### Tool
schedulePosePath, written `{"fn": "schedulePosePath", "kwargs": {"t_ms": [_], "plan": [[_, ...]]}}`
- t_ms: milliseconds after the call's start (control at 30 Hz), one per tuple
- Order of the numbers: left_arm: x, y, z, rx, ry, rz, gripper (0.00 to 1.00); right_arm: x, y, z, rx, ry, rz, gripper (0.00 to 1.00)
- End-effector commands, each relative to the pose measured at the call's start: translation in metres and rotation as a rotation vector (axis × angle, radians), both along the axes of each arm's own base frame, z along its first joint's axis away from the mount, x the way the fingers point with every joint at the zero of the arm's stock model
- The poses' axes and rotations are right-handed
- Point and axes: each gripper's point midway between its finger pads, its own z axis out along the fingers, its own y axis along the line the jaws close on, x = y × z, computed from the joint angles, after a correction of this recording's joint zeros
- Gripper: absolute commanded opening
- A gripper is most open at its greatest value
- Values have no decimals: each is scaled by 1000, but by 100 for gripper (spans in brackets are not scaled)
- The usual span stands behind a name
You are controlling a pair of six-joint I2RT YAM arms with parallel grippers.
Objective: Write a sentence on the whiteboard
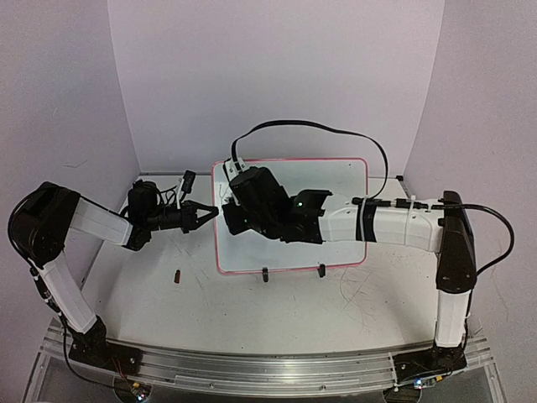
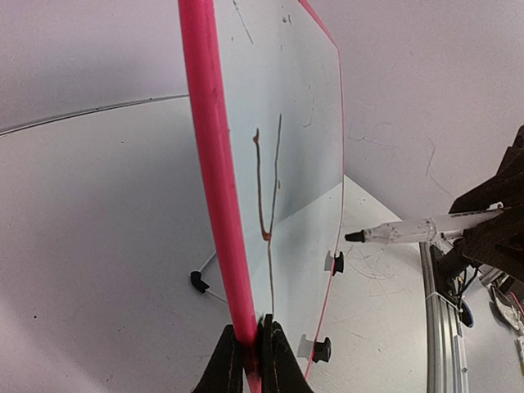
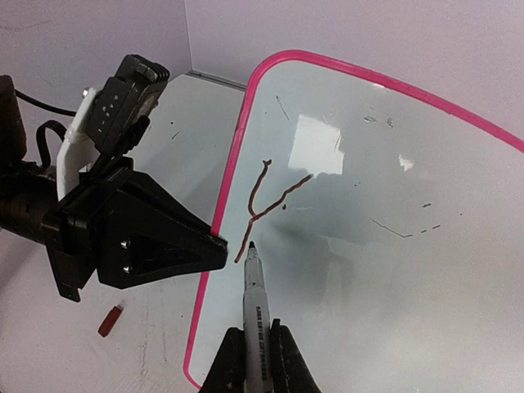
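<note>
The whiteboard [image 1: 340, 178], a white panel with a pink frame, stands tilted on the table. My left gripper [image 1: 216, 211] is shut on its left frame edge [image 2: 211, 180], one finger on each side. My right gripper [image 3: 258, 350] is shut on a white marker [image 3: 255, 299] and sits over the board's left part [image 1: 239, 204]. The marker's black tip points at the board just right of the stem of a single Y-shaped dark reddish stroke [image 3: 264, 196]. The stroke also shows in the left wrist view [image 2: 264, 188]. I cannot tell whether the tip touches. No other writing shows.
Two black clip feet [image 1: 264, 274] [image 1: 320, 270] hold the board's near edge. A small red cap [image 1: 178, 275] lies on the table left of the board. White walls close in the back and sides. A metal rail [image 1: 252, 366] runs along the near edge.
</note>
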Motion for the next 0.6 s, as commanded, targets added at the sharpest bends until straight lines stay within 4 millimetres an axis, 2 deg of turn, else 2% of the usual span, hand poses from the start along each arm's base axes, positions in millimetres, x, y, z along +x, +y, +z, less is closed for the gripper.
{"fn": "schedulePosePath", "kwargs": {"t_ms": [0, 133, 567], "plan": [[3, 0, 7, 32, -70, 27, 0, 10, -1, 17, 46, -22, -38, 0], [2, -1, 7, 32, -70, 25, 0, 17, -9, 15, 48, -9, -63, 0], [4, -1, 5, 34, -69, 24, 0, 24, -3, 6, 39, -2, -60, 0]]}}
